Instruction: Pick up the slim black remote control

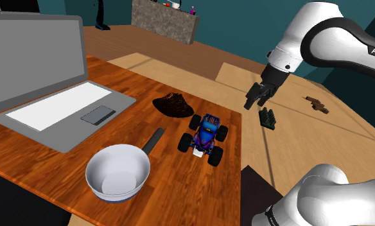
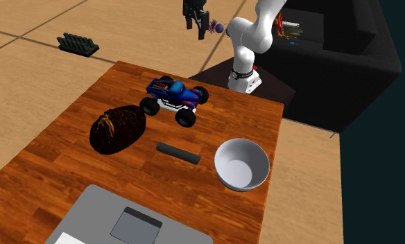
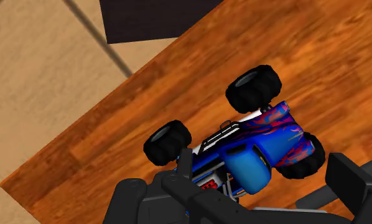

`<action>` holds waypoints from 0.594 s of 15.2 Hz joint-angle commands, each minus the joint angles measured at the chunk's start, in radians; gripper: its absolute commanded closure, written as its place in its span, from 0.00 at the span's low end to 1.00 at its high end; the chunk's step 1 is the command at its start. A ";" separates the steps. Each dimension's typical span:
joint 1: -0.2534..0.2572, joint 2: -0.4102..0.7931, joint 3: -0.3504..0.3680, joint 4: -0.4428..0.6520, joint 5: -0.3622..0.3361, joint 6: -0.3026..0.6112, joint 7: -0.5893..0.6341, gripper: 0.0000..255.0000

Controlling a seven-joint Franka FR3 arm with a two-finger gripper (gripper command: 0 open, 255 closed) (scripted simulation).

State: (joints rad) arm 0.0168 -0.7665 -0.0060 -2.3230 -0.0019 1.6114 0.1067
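Nothing is yet accomplished: the slim black remote (image 1: 155, 140) is seen lying flat on the wooden table (image 1: 199, 192), between the white bowl (image 1: 117, 172) and the toy truck (image 1: 205, 138). The gripper (image 1: 255, 104) is held high, well apart from it, its fingers spread and empty; approach and grasp are judged to be left

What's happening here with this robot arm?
A white robot arm is meant to pick up the slim black remote. Its claw hangs open and empty up near the table edge, looking down on the blue toy truck. The remote lies untouched on the table, close by the white bowl.
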 commanded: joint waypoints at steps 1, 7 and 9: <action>0.000 0.000 0.000 0.000 0.000 0.000 0.000 0.00; -0.012 0.057 0.148 -0.088 0.058 0.166 0.249 0.00; -0.018 0.094 0.199 -0.101 0.072 0.223 0.333 0.00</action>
State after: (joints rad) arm 0.0035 -0.6879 0.1698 -2.4162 0.0638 1.8053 0.3960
